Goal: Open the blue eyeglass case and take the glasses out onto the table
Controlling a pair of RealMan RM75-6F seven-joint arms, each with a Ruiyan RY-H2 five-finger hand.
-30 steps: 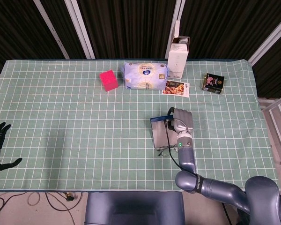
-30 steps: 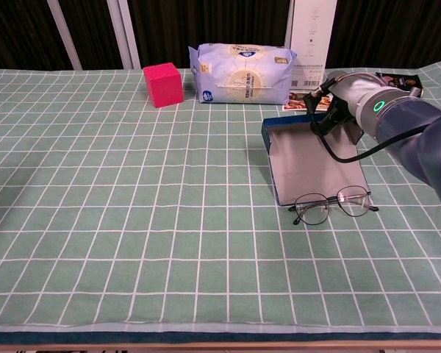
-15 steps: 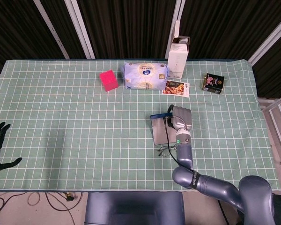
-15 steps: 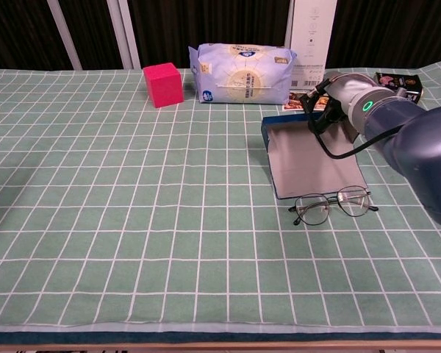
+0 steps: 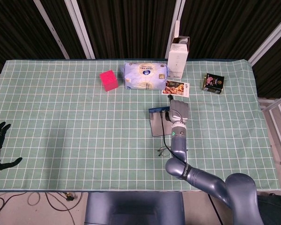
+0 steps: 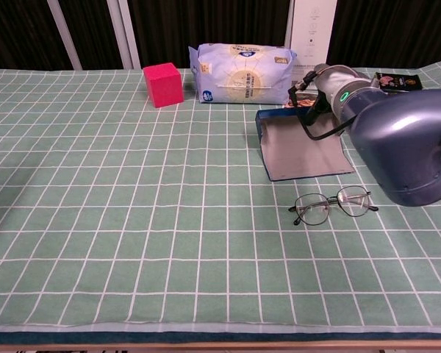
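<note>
Blue eyeglass case lies open, glasses apart; right hand grip unclear.

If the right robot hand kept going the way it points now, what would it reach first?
The right robot hand points toward the far edge of the table. Just beyond it lies the snack packet, likely met first; the white carton stands behind. Depth is uncertain.

A: What is carrying everything?

B: A table under a green checked cloth.

A: What is lying on it?

B: Far side: a pink cube, tissue pack, tall white box, a card, a dark box. The open case is sitting nearer, glasses lying just in front, apart from it.
</note>
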